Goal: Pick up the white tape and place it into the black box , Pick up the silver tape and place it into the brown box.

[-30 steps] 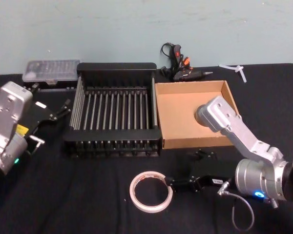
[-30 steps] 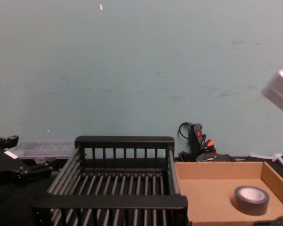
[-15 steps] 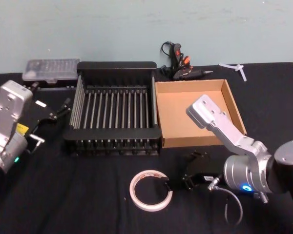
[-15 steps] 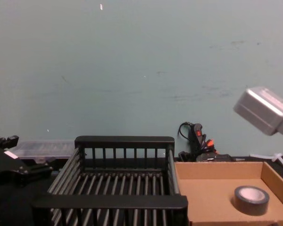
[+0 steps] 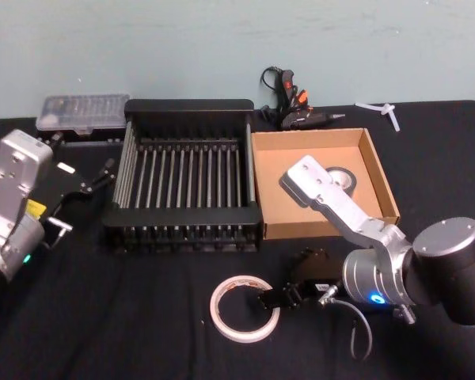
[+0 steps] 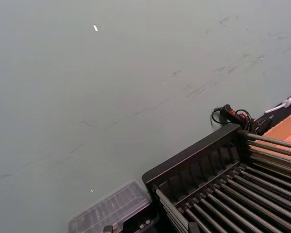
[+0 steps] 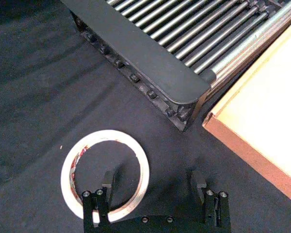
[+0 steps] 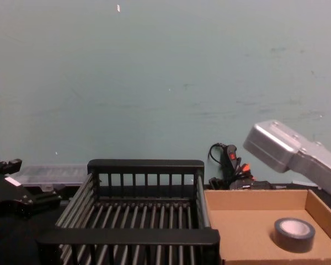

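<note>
Right claw (image 7: 153, 187) low over the black tabletop (image 5: 127, 317), jaws spread wide, holding nothing. One finger (image 7: 108, 182) sits inside the hole of the white tape (image 7: 104, 170), the other finger well outside the ring, toward the brown box (image 5: 273, 198). White tape lies flat on the tabletop just in front of the black box (image 5: 186, 178), which holds nothing yet. Silver tape (image 5: 338, 179) already sits in the brown box, near its right wall, so that half looks done.

Step in hand, as I read it: grasp the white tape by its wall. To do it well: settle down until the fingertips reach the tabletop, keep the inner finger clear of the far side of the ring, then close so the band is pinched squarely between the pads. Thin wall, could slip or tilt if caught high. Lift straight up, clear the near rim of the black box before carrying over.

Left claw (image 5: 91, 184) parked at the left of the black box; fingers cannot tell.
</note>
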